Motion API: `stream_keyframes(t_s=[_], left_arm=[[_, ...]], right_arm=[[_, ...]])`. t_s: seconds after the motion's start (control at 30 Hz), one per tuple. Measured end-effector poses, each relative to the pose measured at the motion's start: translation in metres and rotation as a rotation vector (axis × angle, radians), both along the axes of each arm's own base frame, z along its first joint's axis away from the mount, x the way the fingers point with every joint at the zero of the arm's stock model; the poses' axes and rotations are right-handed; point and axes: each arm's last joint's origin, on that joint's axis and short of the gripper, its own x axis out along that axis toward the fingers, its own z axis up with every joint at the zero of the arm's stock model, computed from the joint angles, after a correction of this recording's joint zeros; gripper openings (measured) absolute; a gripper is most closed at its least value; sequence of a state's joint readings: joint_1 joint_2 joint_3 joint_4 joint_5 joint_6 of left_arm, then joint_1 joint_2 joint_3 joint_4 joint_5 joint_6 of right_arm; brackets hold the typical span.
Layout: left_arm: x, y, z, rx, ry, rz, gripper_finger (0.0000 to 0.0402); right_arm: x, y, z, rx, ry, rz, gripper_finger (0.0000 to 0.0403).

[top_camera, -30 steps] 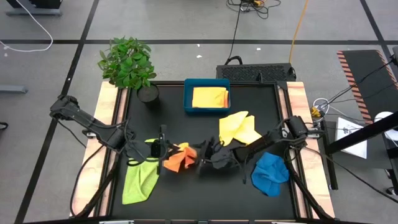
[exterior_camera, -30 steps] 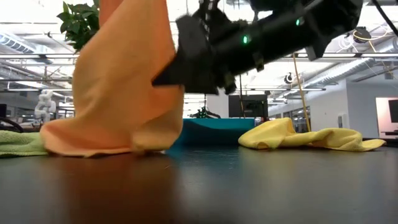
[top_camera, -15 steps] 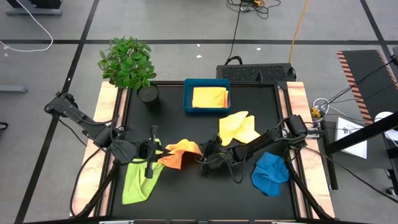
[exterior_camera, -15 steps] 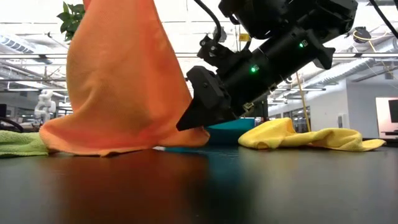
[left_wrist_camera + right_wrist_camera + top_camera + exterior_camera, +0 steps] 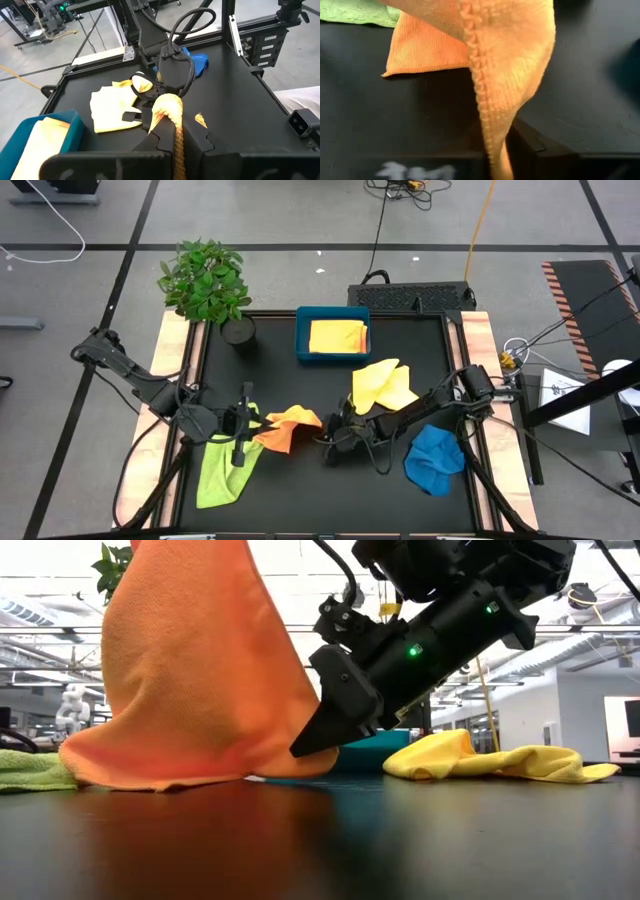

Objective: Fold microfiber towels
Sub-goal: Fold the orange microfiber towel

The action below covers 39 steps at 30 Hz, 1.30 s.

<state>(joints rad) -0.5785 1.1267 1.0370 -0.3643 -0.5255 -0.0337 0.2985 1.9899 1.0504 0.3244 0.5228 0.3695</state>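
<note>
The orange towel [image 5: 285,428] stands like a tent at the table's middle front. Its top is lifted and its lower edge [image 5: 170,780] lies on the table. My left gripper [image 5: 250,428] is shut on its raised left part. My right gripper [image 5: 322,436] is shut on its right corner, low over the table. The lime green towel [image 5: 225,467] lies flat at the front left. The pale yellow towel [image 5: 383,386] lies crumpled right of centre, and the blue towel [image 5: 435,458] at the front right. A golden yellow towel [image 5: 337,337] lies in the teal tray [image 5: 302,330]. My left gripper pinches a bunched part of the orange towel [image 5: 175,127] between its two fingers, coming from the table's left and slanting down. The cloth hangs below the hold, down to the table. My right gripper pinches the towel's stitched edge [image 5: 492,135] between its two fingers. It comes from the table's right, slanting down. The fingertips [image 5: 312,743] meet the cloth at its lower right corner, just above the table.
A potted plant [image 5: 205,280] stands at the far left corner. The tray sits at the far middle edge. Bare black table shows in front of the orange towel and between the pale yellow and blue towels.
My left gripper drew the orange towel toward the table's left edge, and the cloth spread wider. My right gripper tipped down to the towel's right corner and shut on it.
</note>
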Motion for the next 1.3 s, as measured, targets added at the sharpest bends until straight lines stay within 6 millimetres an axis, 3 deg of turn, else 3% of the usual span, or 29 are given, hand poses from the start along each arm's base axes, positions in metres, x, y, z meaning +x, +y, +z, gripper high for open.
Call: stream_keyframes(t_s=[0.13, 0.3, 0.57, 0.73, 0.97, 1.13, 1.3], left_arm=[[0.000, 0.000, 0.000, -0.002, -0.001, -0.001, 0.0009], [-0.002, -0.004, 0.002, -0.029, -0.017, -0.015, 0.0010], [-0.012, -0.025, 0.017, -0.089, -0.142, -0.138, 0.0005], [-0.021, -0.035, 0.026, -0.148, -0.209, -0.198, 0.0015], [-0.032, -0.048, 0.018, -0.179, -0.127, -0.234, 0.0004], [-0.033, -0.047, 0.002, -0.248, 0.004, -0.128, 0.0018], [-0.028, -0.052, -0.012, -0.259, 0.086, -0.085, 0.0014]], right_arm=[[-0.002, 0.002, 0.017, 0.001, -0.035, 0.015, 0.0006], [-0.014, 0.017, 0.062, -0.011, -0.122, 0.092, 0.0003], [-0.063, 0.049, 0.157, 0.020, -0.369, 0.255, 0.0001], [-0.097, 0.070, 0.190, 0.061, -0.458, 0.359, 0.0001], [-0.129, 0.096, 0.201, 0.121, -0.467, 0.471, 0.0000], [-0.134, 0.106, 0.193, 0.186, -0.419, 0.471, 0.0000], [-0.134, 0.102, 0.181, 0.208, -0.329, 0.366, 0.0000]])
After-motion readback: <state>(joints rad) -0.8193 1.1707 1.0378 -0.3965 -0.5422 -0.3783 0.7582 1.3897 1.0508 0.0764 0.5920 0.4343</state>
